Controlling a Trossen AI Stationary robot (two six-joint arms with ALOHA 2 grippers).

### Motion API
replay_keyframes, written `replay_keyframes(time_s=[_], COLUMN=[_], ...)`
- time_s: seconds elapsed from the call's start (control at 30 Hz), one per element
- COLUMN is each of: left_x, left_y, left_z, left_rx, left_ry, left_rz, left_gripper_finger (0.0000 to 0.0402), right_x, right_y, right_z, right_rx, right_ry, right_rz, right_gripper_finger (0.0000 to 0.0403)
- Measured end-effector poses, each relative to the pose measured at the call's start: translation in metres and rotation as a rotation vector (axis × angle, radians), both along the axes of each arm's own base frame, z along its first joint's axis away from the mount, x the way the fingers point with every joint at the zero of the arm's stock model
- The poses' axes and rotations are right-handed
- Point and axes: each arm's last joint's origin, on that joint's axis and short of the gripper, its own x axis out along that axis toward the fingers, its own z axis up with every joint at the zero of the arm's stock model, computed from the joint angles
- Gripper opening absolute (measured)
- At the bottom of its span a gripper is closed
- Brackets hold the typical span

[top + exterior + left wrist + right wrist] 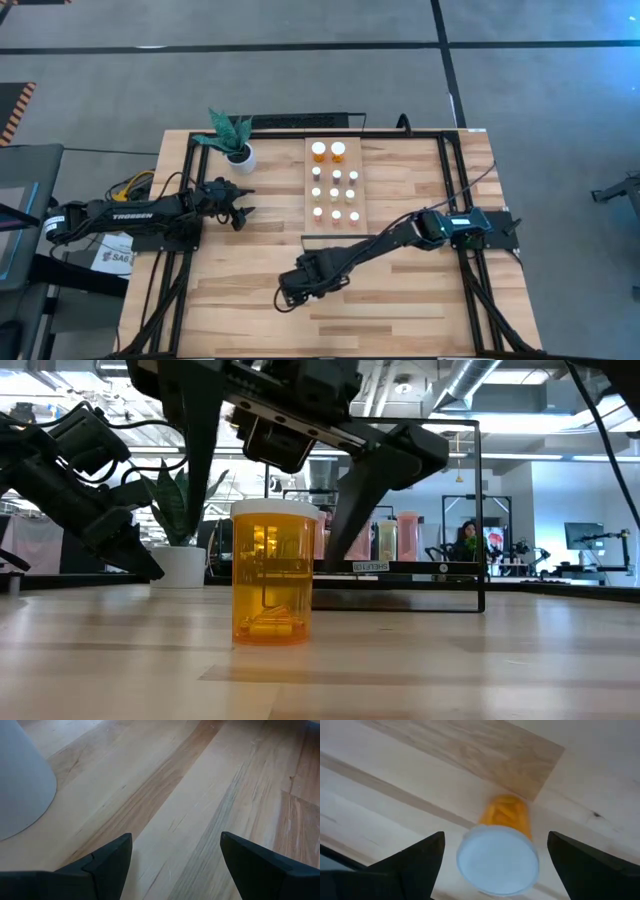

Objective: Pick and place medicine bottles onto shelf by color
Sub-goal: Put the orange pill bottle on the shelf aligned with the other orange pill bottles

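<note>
Shelf (336, 223) mostly stocked; I see right pincer (492, 862) open above last orange bottle (498, 855); left pincer (172, 860) open, idle.

bright, even overhead light — soft shadow under the orange bottle (272, 573); its white cap (498, 861) blurred close-up.
</note>
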Motion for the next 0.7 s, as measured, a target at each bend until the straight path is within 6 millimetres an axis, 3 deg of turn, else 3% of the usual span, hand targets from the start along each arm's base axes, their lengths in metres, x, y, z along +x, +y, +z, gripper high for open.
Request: replay_keyframes(time_s=[0.4, 0.7], left_x=[0.0, 0.0], left_y=[0.0, 0.0], left_z=[0.0, 0.0], left_rx=[0.0, 0.0], left_ry=[0.0, 0.0], left_rz=[0.0, 0.0], left_gripper_finger=[0.0291, 0.0291], right_x=[-0.0011, -0.0018], right_y=[-0.0004, 0.0008], right_z=[-0.0004, -0.0005], right_rx=[-0.004, 0.001], right_ry=[0.019, 0.026], right_rz=[-0.058, -0.08], right_gripper_finger=[0.0366, 0.0309])
